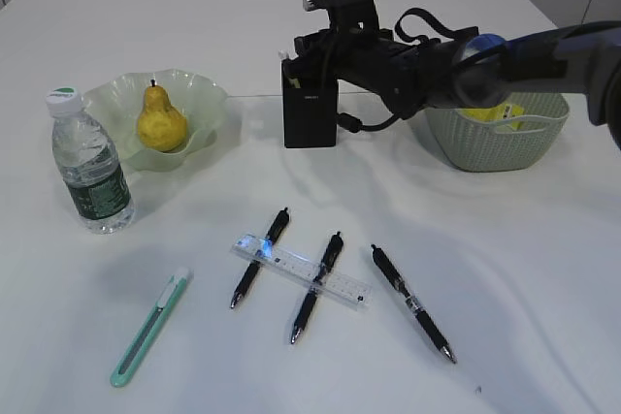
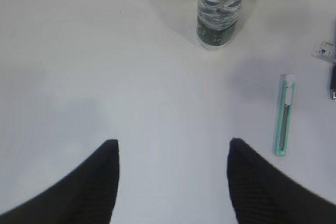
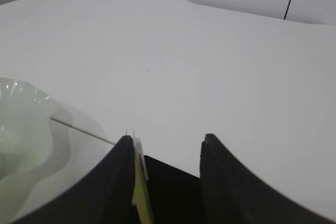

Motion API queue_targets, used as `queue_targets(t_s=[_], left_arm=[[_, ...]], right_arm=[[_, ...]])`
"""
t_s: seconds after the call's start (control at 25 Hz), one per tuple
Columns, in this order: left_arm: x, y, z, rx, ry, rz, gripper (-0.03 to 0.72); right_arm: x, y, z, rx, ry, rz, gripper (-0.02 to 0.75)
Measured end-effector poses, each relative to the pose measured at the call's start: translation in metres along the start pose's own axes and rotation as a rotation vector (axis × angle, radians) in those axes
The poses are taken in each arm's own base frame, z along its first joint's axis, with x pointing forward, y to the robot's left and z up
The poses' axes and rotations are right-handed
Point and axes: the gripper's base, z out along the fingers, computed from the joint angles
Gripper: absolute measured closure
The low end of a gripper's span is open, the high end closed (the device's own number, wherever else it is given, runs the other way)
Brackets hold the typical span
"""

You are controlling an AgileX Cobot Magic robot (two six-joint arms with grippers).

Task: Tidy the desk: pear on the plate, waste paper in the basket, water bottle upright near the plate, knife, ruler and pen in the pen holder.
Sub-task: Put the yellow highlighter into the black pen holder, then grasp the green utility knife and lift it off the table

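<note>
While the right gripper point(image 3: 165, 145) hung over the pen holder point(image 1: 310, 109), its jaws stood apart with a slim yellowish, clear-tipped thing point(image 3: 139, 182) lying against the left finger point(image 3: 118, 182); whether it was pinched or already loose could not be told. The left gripper point(image 2: 173, 148) hovered spread and empty over bare table point(image 2: 105, 77). The pear point(image 1: 160, 119) sat in the plate point(image 1: 209, 94), the water bottle point(image 1: 89, 164) stood upright beside it, and yellow waste paper point(image 1: 505, 113) lay in the basket point(image 1: 495, 147). The ruler point(image 1: 301, 271) lay across two of three pens point(image 1: 410, 302), with the knife point(image 1: 150, 327) near them. The risk, I judged, was the slim thing clinging to the finger and missing the holder, or the arm tipping the light holder as it withdrew.
</note>
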Motion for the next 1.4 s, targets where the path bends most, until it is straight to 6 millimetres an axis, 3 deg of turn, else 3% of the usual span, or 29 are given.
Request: queue_targets(t_s=[0.12, 0.36, 0.72, 0.92, 1.08, 1.4], left_arm=[[0.0, -0.002, -0.001, 0.027, 0.002, -0.012, 0.233], [-0.007, -0.011, 0.001, 0.104, 0.021, -0.029, 0.233], [-0.019, -0.045, 0.038, 0.233, 0.132, 0.142, 0.233], [-0.027, -0.071, 0.068, 0.265, 0.16, 0.253, 0.233], [-0.03, -0.089, 0.108, 0.262, 0.241, 0.3, 0.233], [-0.019, -0.119, 0.182, 0.241, 0.403, 0.378, 0.241]], right_arm=[[-0.013, -0.002, -0.006, 0.006, 0.022, 0.001, 0.395], [-0.059, -0.007, -0.034, 0.029, 0.109, 0.019, 0.395], [-0.118, -0.015, -0.099, 0.075, 0.36, 0.058, 0.395], [-0.139, -0.017, -0.14, 0.095, 0.519, 0.076, 0.395], [-0.148, -0.018, -0.165, 0.105, 0.615, 0.084, 0.396], [-0.145, -0.017, -0.188, 0.082, 0.801, 0.038, 0.396]])
